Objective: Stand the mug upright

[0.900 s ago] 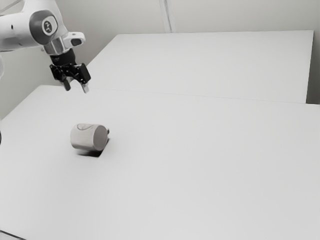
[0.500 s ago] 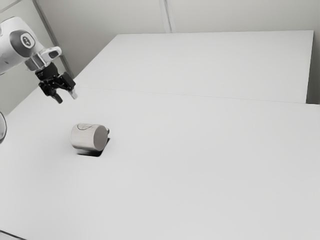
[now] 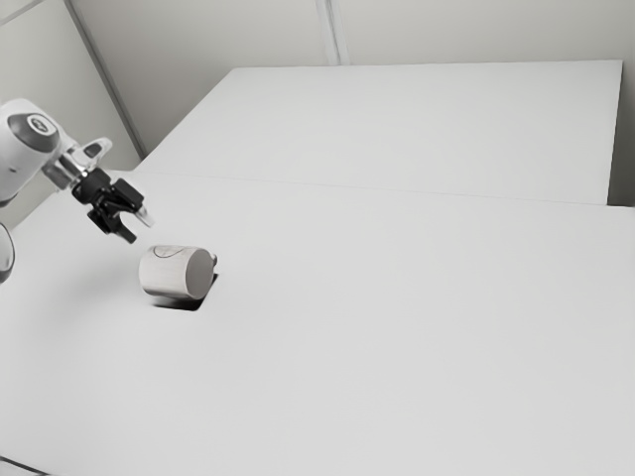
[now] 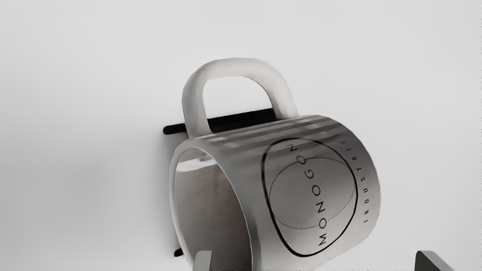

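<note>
1. While the mug (image 3: 177, 272) is seen lying on its side on the white table (image 3: 397, 337), its flat base (image 3: 200, 274) is turned toward the exterior view's right.
2. The gripper (image 3: 140, 230) is held near the mug, above it and to the exterior view's left; 2 fingers are spread wide, 0 objects gripped.
3. Handle (image 4: 241, 67), open mouth (image 4: 211, 203) and printed lettering (image 4: 316, 190) are shown in the wrist view.

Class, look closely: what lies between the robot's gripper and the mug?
No object: in the exterior view, the stretch between the open gripper and the tipped mug is bare, with white tabletop visible behind it.
</note>
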